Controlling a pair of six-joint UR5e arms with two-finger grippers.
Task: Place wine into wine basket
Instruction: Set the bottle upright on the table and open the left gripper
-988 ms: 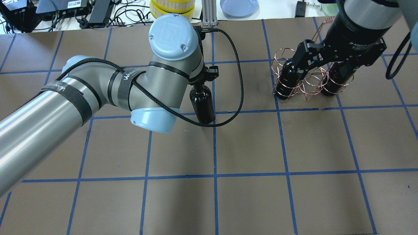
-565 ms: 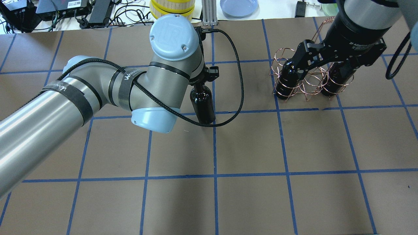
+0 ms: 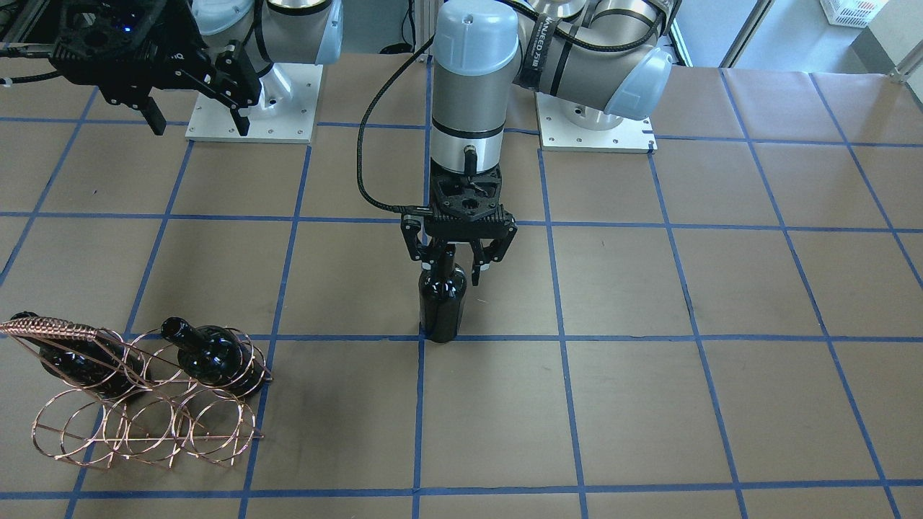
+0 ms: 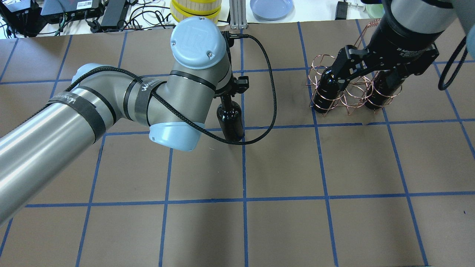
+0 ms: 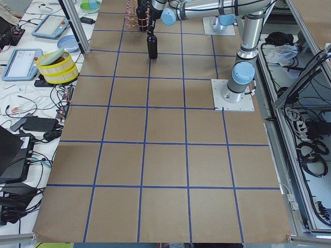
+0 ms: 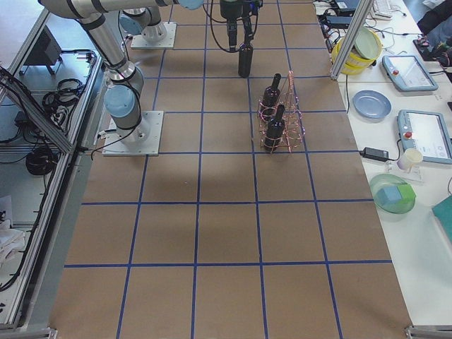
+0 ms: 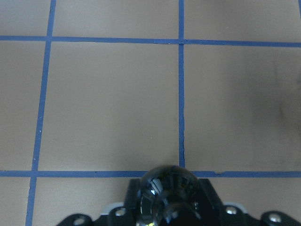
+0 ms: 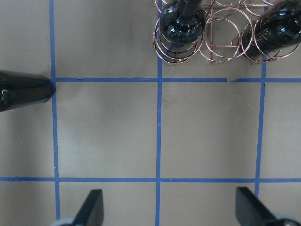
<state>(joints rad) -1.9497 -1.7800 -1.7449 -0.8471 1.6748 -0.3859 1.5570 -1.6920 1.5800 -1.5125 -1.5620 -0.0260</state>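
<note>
Straddling the wine (image 3: 441,306) — left gripper (image 3: 456,264), "UR"-capped arm (image 4: 197,40).

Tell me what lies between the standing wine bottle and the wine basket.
Between the wine and wine basket, only bare taped table, seen front-facing.

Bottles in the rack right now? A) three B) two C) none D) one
B: one bottle and a second bottle lie in the hoops of the rack; the third bottle stands upright outside it, under the left gripper.
</note>
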